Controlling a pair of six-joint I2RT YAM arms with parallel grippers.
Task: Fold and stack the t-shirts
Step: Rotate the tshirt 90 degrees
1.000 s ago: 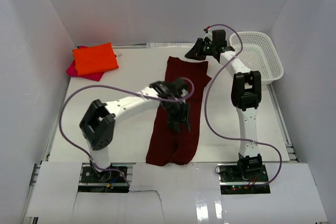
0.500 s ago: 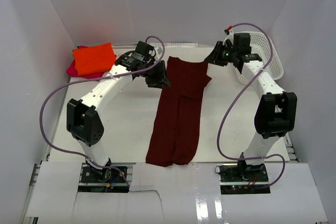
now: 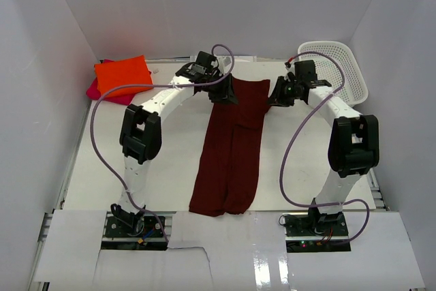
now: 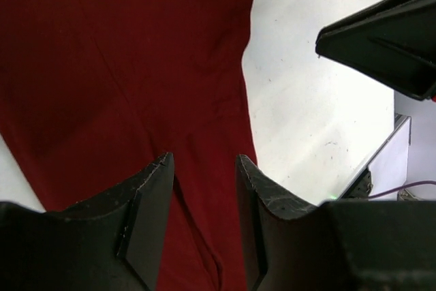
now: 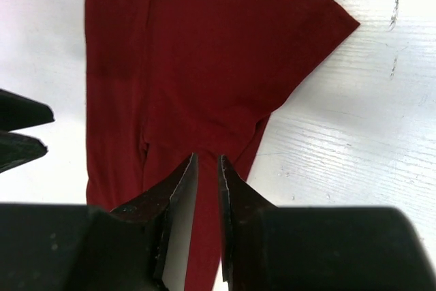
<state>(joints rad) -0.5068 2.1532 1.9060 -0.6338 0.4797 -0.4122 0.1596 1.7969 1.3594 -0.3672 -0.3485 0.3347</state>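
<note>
My right hand [image 5: 206, 161] hangs over the dark red shirt [image 5: 204, 52], its two fingers [image 5: 174, 195] only a narrow slit apart with nothing between them. The shirt lies flat on the white counter [image 5: 354, 155], a lengthwise fold line down its left part, a sleeve corner pointing to the right of my view, where the counter looks scuffed. The left hand [image 5: 49, 131] pokes in at the left.

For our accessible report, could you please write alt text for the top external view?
A folded maroon t-shirt lies lengthwise on the white table, with the left gripper and right gripper at its far corners. A folded orange t-shirt rests on a pink t-shirt at far left; a white mesh basket stands far right.
</note>
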